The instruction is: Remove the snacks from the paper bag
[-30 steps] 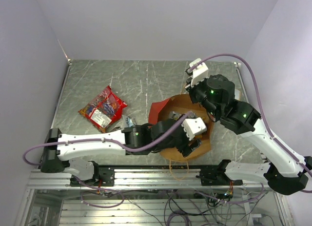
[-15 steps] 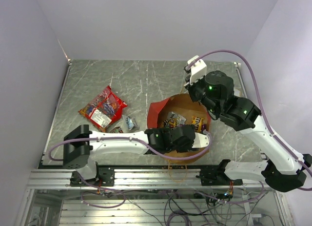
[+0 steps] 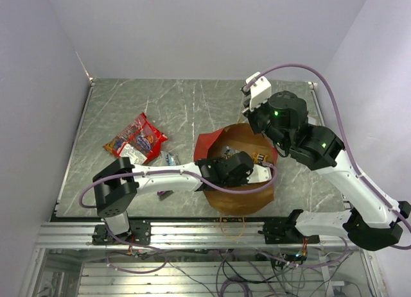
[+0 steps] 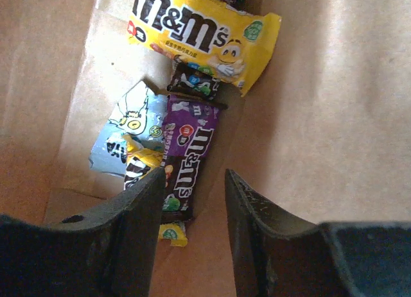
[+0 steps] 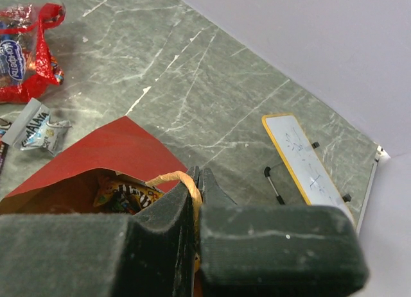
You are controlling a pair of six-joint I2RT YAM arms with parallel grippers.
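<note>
**STATUS: BOTH ARMS AT THE PAPER BAG, SNACKS INSIDE AND OUTSIDE**

1. Table [image 3: 192,108]: grey-green marbled surface that carries all items.

2. Paper bag [image 3: 241,201]: stands open near the front edge, right of centre, with its mouth facing up. The walls are brown kraft and one red side panel [image 5: 109,149] faces the left half of the table.

3. Left gripper [image 4: 192,201]: reaches down inside the bag. Its jaws are spread, one finger on each side of the lower end of the purple packet (contact with the wrapper cannot be confirmed).

4. Right gripper [image 5: 196,181]: sits at the far rim of the bag. Its jaws are pressed together, pinching the thin orange loop handle [image 5: 168,177].

5. Red chip bag [image 3: 136,143]: lies flat on the table, well left of the paper bag.

6. White board [image 5: 302,159]: yellow-edged, lies on the table beyond the bag.

7. Yellow packet [image 4: 205,37]: lies on the bag floor, at the top of the left wrist view.

8. Purple packet [image 4: 189,162]: lies on the bag floor, just below the yellow packet.

9. Pale blue packet [image 4: 128,127]: lies on the bag floor, touching the left side of the purple packet.

10. Silver-blue wrapper [image 3: 171,160]: lies on the table between the red chip bag and the paper bag.
</note>
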